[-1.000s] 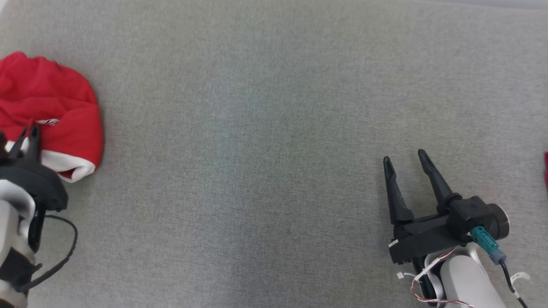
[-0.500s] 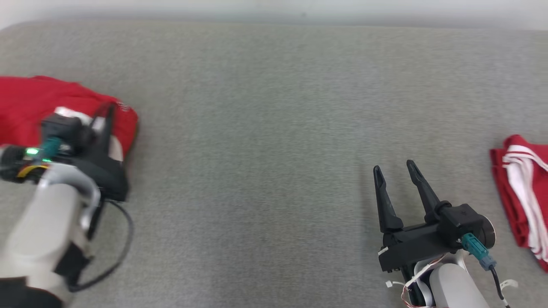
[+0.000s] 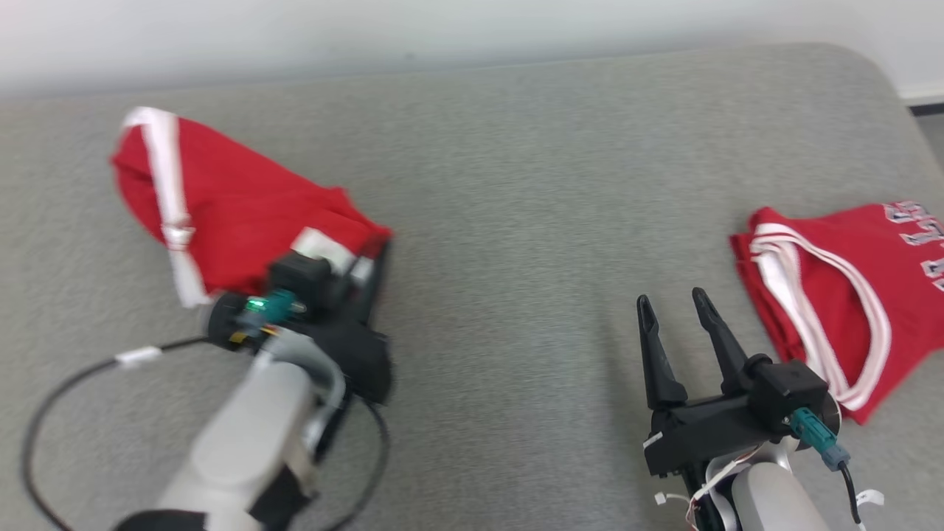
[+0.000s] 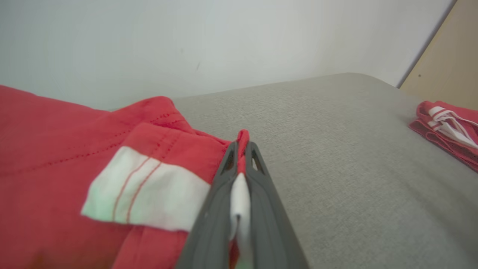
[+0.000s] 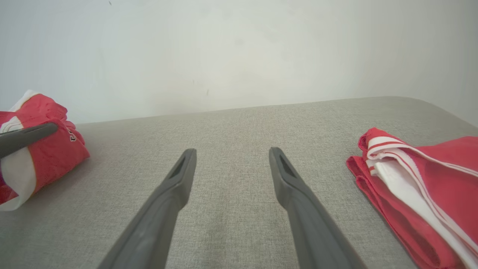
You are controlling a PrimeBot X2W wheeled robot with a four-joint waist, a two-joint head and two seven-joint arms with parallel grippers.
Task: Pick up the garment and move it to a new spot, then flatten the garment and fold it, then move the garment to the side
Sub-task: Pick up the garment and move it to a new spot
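The garment (image 3: pixel 236 199) is a crumpled red piece with white trim, lying at the left of the grey table (image 3: pixel 501 184). My left gripper (image 3: pixel 377 249) is shut on its near right edge. In the left wrist view the fingers (image 4: pixel 224 175) pinch red and white cloth between them, and the garment (image 4: pixel 74 149) bunches to their left. Over bare table at the lower right, my right gripper (image 3: pixel 670 301) stands open and holds nothing. The right wrist view has its gripper (image 5: pixel 231 153) spread wide, with the garment (image 5: pixel 48 153) far to the left.
A second red jersey (image 3: pixel 833 295) with white stripes and lettering lies folded at the table's right side, close to my right gripper; it appears as the jersey (image 5: pixel 429 186) and jersey (image 4: pixel 448 127) in the wrist views. A pale wall (image 3: pixel 442 29) stands behind the table.
The head camera has shifted, bringing the folded jersey into view. My left gripper has carried the garment's edge rightward toward the table's middle. The right gripper has kept its open pose.
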